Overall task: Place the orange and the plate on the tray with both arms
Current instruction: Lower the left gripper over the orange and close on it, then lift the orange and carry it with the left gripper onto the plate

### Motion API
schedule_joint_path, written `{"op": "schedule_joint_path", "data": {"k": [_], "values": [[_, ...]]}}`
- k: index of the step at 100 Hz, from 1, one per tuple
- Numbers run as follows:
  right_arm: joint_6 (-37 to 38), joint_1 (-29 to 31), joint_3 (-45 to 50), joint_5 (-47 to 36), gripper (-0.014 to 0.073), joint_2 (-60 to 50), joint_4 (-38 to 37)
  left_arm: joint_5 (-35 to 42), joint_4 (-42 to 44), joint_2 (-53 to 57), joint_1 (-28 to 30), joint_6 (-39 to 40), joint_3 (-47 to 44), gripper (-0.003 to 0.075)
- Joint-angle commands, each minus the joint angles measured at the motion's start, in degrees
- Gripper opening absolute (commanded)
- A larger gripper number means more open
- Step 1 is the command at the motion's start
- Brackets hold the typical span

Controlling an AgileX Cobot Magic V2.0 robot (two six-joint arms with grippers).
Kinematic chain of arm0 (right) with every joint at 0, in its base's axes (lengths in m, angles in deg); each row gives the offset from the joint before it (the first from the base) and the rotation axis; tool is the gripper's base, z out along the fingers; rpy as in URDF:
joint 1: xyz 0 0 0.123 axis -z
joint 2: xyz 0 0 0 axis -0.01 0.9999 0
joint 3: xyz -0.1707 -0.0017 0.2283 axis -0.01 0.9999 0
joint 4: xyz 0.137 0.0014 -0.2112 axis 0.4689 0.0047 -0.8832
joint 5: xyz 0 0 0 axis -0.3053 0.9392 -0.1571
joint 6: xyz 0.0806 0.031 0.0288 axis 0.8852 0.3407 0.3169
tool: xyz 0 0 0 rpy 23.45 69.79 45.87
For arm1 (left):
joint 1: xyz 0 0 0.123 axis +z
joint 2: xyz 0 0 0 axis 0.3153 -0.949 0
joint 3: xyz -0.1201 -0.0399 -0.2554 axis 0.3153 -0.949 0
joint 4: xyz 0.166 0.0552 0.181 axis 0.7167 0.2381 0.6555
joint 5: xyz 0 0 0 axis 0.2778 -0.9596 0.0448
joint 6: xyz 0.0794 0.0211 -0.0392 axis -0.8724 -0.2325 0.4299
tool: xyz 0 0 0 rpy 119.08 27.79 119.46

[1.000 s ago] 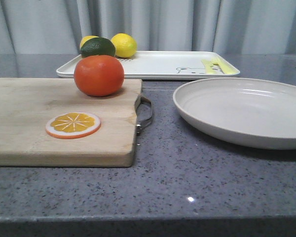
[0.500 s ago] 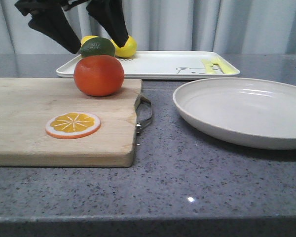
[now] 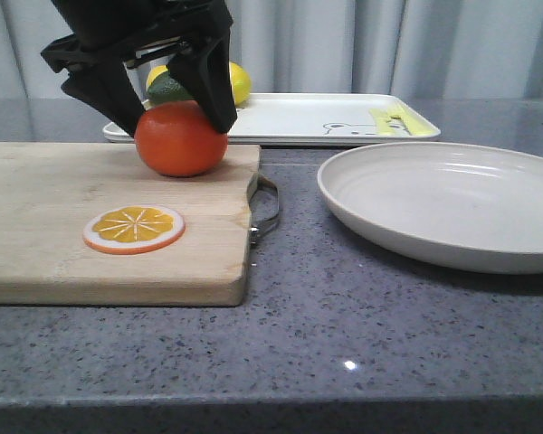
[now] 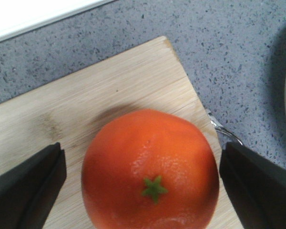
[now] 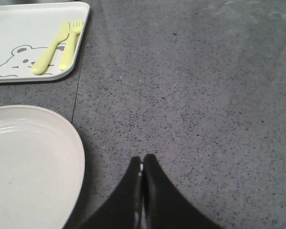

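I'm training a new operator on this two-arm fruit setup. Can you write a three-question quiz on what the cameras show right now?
1. True or false: the left gripper has closed on the orange.
2. What does the orange rest on? A) tray B) cutting board C) plate
3. Fill in: the right gripper's fingers are ____.

Key
1. False: its fingers straddle the orange, gaps visible either side in the left wrist view.
2. B
3. Shut, holding nothing, over bare counter beside the plate.

Speckled grey table (image 3: 362, 325) bears cutting board (image 3: 63, 244), plate (image 3: 452, 203), tray (image 3: 299, 117).
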Motion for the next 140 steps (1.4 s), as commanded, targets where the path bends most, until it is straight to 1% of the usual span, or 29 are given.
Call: {"op": "schedule_joint_path", "data": {"k": [1, 27, 41, 51, 63, 87, 103, 124, 140], "values": [[-0.30, 0.29, -2.20, -4.54, -0.0067, 0.57, -0.68, 1.31, -1.47, 2.35, -0.47, 0.52, 2.01, 0.0593], [-0.30, 0.29, -2.20, -4.54, -0.0067, 0.57, -0.68, 0.93, -1.47, 2.35, -0.47, 0.52, 2.05, 0.0465], [-0.30, 0.29, -2.20, -4.54, -0.0067, 0.57, -0.68, -0.16, -1.47, 2.35, -0.47, 0.52, 3.50, 0.0428], [-0.30, 0.29, -2.20, -4.54, -0.0067, 0.57, -0.68, -2.10, -1.65, 2.35, -1.21, 0.52, 6.15, 0.0426], [-0.30, 0.29, -2.20, -4.60, -0.0067, 0.57, -0.68, -2.69, -1.73, 2.28, -3.68, 0.52, 9.42, 0.0426], [-0.30, 0.29, -2.20, -4.60, -0.0067, 0.57, -0.68, -2.48, -1.73, 0.75, -12.81, 0.52, 13.63, 0.0426], [-0.30, 0.29, -2.20, -4.60, -0.0067, 0.57, -0.68, -1.31, -2.03, -1.19, -17.39, 0.52, 15.12, 0.0426], [-0.30, 0.29, -2.20, -4.10, -0.0067, 0.57, -0.68, 1.65, -2.41, -5.79, -21.21, 0.52, 18.18, 0.0426], [-0.30, 0.29, -2.20, -3.71, -0.0067, 0.57, -0.68, 2.50, -3.48, -8.69, -22.39, 0.52, 20.09, 0.0426]]}}
